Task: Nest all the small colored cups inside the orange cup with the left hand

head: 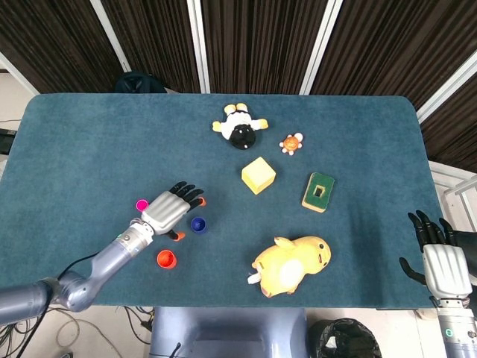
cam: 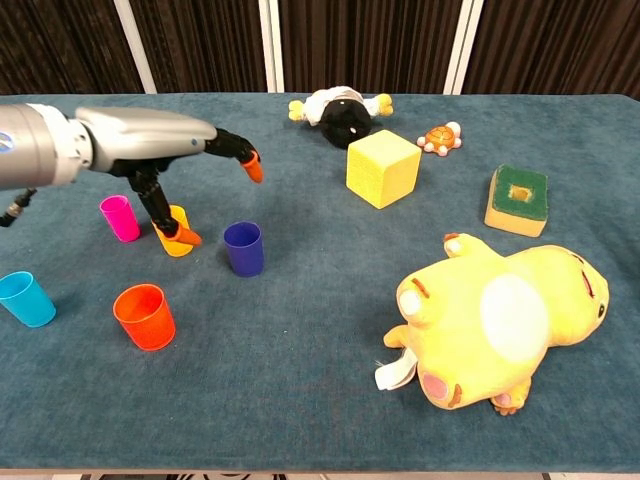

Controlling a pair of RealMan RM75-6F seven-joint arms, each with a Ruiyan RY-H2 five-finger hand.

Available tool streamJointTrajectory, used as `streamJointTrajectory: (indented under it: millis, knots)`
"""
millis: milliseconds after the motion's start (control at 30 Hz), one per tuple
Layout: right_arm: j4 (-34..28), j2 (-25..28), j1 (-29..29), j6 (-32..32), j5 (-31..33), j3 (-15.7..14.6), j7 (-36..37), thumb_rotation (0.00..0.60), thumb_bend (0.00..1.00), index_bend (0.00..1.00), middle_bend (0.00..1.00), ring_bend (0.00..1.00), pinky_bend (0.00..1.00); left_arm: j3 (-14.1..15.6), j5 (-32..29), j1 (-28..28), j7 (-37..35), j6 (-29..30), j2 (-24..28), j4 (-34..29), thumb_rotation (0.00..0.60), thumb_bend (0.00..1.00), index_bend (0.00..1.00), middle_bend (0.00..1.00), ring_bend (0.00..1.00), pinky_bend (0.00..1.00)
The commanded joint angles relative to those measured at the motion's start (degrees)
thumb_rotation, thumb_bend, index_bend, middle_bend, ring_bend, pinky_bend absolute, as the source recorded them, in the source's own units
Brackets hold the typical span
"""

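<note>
The orange cup (head: 165,259) (cam: 144,316) stands near the table's front left. Around it stand a pink cup (head: 141,204) (cam: 120,217), a dark blue cup (head: 198,224) (cam: 243,248), a cyan cup (cam: 24,298) and a yellow cup (cam: 172,232). My left hand (head: 170,209) (cam: 150,140) hovers over the yellow cup with its fingers spread and nothing held. Its thumb tip hangs low right beside that cup. In the head view the hand hides the yellow cup and the forearm hides the cyan one. My right hand (head: 443,261) stays open off the table's front right edge.
A yellow plush (head: 291,265) (cam: 500,320) lies at the front right. A yellow cube (head: 258,175) (cam: 382,167), a green block (head: 318,192) (cam: 517,199), a black-and-white doll (head: 240,128) (cam: 340,112) and a small orange toy (head: 291,142) (cam: 439,137) sit further back.
</note>
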Motion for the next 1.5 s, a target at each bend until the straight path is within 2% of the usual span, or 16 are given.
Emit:
streamJointTrajectory:
  millis: [33,400,800,1033,1200,1333,1500]
  knots:
    - [0.01,-0.02,-0.01,-0.05,0.15,0.08,0.11,0.600,0.34,0.07,0.08,0.18,0.10,1.03,-2.06,-1.71,2.60,0.13,-2.42,1.87,0.600,0.18,0.25,0.08,0.00,0.03]
    - [-0.02,-0.14,-0.13,0.29,0.70,0.54,0.35,0.600,0.34,0.07,0.08,0.18,0.10,2.67,-4.12,-3.11,5.30,1.67,-6.14,4.15,0.600,0.25,0.37,0.13,0.00,0.03]
    - [-0.11,-0.39,-0.09,0.07,1.07,0.68,0.42,0.600,0.34,0.07,0.08,0.18,0.10,3.89,-4.70,-3.93,6.64,3.71,-7.74,6.05,0.600,0.29,0.43,0.17,0.00,0.03]
    - [-0.17,-0.41,-0.08,-0.20,1.40,0.73,0.59,0.600,0.34,0.07,0.08,0.18,0.10,4.06,-4.19,-4.34,6.47,4.43,-8.39,6.45,0.600,0.31,0.43,0.17,0.00,0.03]
    - [-0.47,-0.20,-0.16,-0.14,1.56,0.85,0.94,0.600,0.34,0.07,0.08,0.19,0.10,4.51,-3.92,-4.56,6.49,4.51,-8.51,6.61,0.600,0.37,0.49,0.20,0.00,0.03]
    - [-0.51,-0.23,-0.21,0.10,1.49,0.92,0.82,0.600,0.34,0.07,0.08,0.19,0.10,4.14,-2.25,-4.55,5.64,5.55,-7.60,5.43,0.600,0.39,0.50,0.20,0.00,0.03]
    - [-0.48,-0.36,-0.17,-0.01,1.51,0.88,0.64,0.600,0.34,0.07,0.08,0.19,0.10,2.25,-0.28,-4.03,3.53,7.85,-2.47,-0.44,0.600,0.37,0.49,0.21,0.00,0.04]
